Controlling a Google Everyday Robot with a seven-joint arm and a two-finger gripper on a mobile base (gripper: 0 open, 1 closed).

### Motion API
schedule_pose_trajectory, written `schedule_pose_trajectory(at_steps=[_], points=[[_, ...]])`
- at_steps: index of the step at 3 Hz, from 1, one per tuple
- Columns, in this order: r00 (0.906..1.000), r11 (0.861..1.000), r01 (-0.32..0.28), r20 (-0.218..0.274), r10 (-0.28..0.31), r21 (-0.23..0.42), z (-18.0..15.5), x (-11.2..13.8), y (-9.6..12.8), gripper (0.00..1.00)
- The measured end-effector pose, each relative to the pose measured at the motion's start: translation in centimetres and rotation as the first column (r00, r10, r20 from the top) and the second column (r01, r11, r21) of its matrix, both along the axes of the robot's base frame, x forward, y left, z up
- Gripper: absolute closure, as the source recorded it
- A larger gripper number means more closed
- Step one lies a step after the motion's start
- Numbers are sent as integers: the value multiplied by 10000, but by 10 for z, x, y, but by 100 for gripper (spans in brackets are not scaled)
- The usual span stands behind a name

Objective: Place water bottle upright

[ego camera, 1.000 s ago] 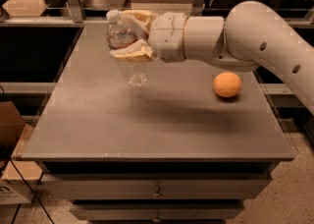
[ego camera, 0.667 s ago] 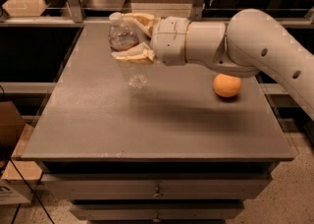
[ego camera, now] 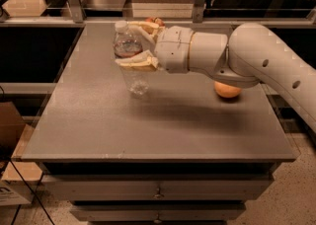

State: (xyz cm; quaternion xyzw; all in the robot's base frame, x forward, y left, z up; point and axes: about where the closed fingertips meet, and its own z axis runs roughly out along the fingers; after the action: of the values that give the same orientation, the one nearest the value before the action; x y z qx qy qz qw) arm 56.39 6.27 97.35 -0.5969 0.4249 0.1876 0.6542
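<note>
The water bottle (ego camera: 129, 54) is clear crinkly plastic with a white cap on top. It stands upright, its base down near the grey table (ego camera: 148, 115) at the back left. My gripper (ego camera: 132, 44) reaches in from the right, and its tan fingers (ego camera: 137, 62) are opening around the bottle's upper body. The white arm (ego camera: 237, 58) stretches across the table from the right edge.
An orange (ego camera: 227, 90) lies on the table at the right, partly hidden under my arm. A small reddish thing (ego camera: 155, 20) shows behind the gripper. A railing runs behind the table, drawers sit under its front edge, and a cardboard box (ego camera: 7, 135) stands at the left.
The arm has shifted a little to the right and lower, carrying the bottle with it. The orange is now more covered by the arm.
</note>
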Motion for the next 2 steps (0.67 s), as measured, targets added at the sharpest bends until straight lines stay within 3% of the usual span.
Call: schedule_pose_trajectory(at_steps=[1,2], points=[[9999,9998,77,-83,-76,202,-6,0,-3,13],[9998,9993,150,-131,-146,335,-9,1,-5,0]])
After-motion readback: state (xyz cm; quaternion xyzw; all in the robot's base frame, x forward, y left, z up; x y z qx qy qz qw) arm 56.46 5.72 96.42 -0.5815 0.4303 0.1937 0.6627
